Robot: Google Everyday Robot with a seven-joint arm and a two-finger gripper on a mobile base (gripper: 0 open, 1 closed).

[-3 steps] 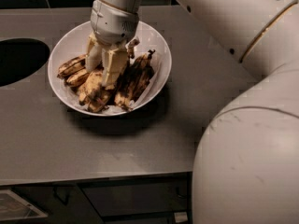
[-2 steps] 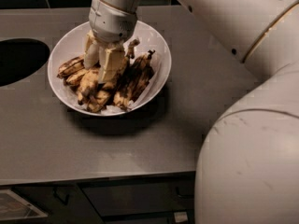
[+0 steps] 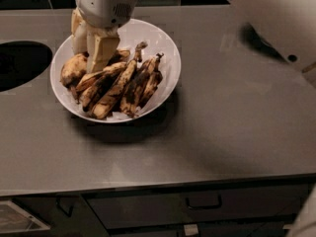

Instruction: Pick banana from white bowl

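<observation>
The wide white bowl sits on the grey counter, left of centre in the camera view. It holds a bunch of brown-spotted, overripe bananas with the stem pointing up to the back right. My gripper comes down from the top left over the bowl's back left part. Its cream tips reach the upper left end of the bunch. Its white wrist housing hides the bowl's far left rim.
A dark round opening is cut into the counter left of the bowl. My white arm body fills the upper right corner. The counter's front edge runs below, with a drawer handle under it.
The gripper now stands at the bowl's back left instead of over its middle, and more of the banana bunch shows. The arm body covers less of the right side.
</observation>
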